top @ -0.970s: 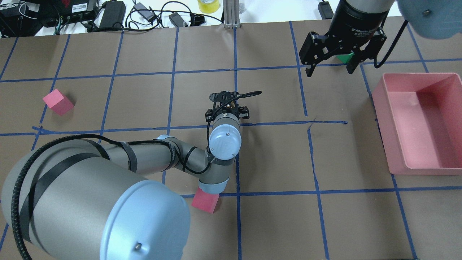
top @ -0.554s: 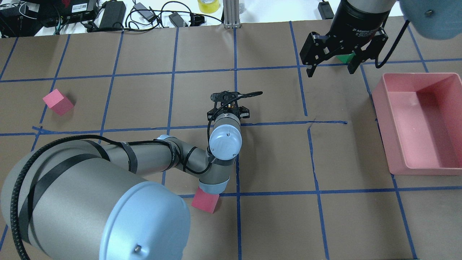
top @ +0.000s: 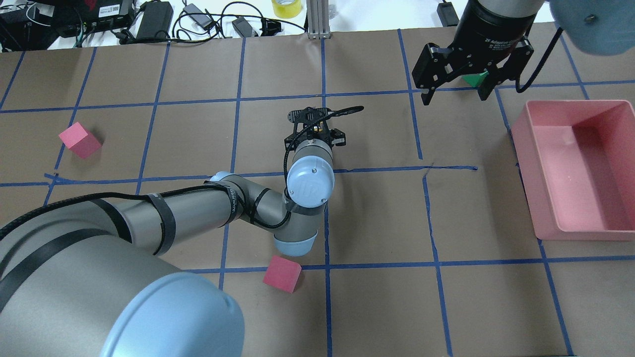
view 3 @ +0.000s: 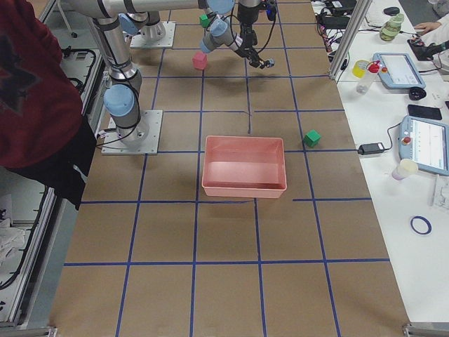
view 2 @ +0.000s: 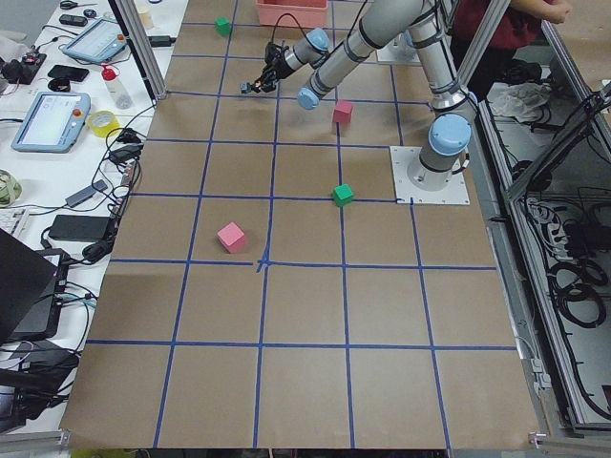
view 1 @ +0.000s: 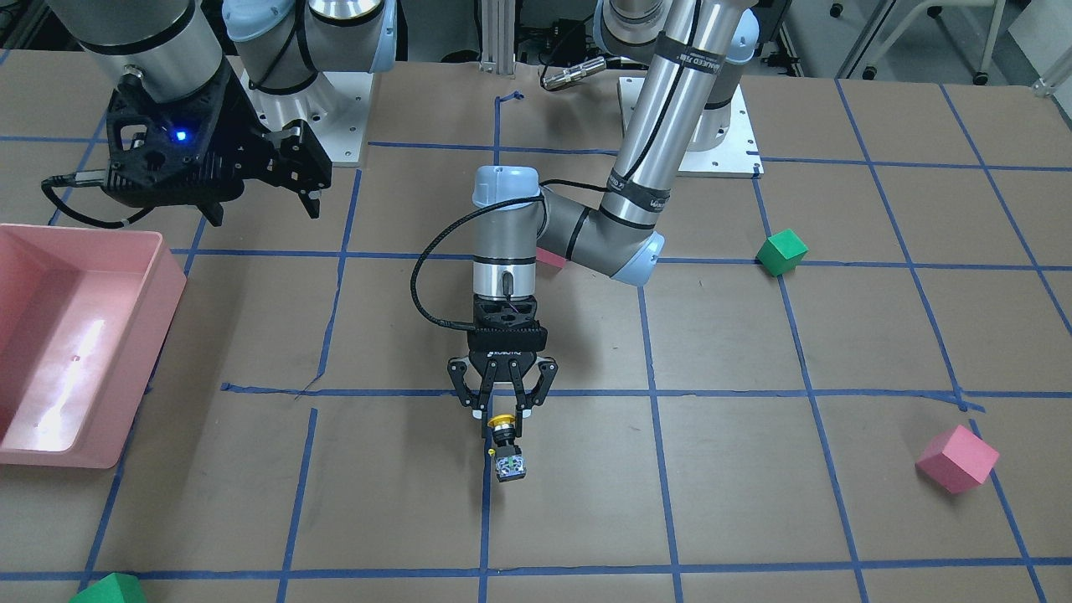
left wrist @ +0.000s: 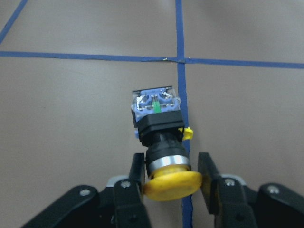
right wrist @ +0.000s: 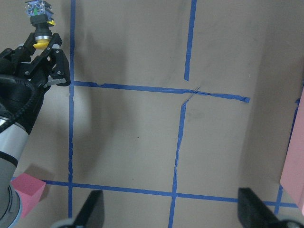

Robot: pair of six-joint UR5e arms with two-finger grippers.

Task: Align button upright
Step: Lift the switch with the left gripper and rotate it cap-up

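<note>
Just below the front view's centre, the left gripper (view 1: 502, 416) pinches the button (view 1: 506, 452) by its yellow cap, jaws narrow, the base pointing away along a blue tape line (view 1: 484, 519). The right gripper (view 1: 264, 208) hangs upper left, jaws wide apart. The pink tray (view 1: 84, 230) and a pink cube (view 1: 957, 459) sit well apart, near opposite edges.

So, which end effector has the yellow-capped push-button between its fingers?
The left end effector, closed around the yellow cap of the button; the right end effector hangs open near the pink plastic bin.
</note>
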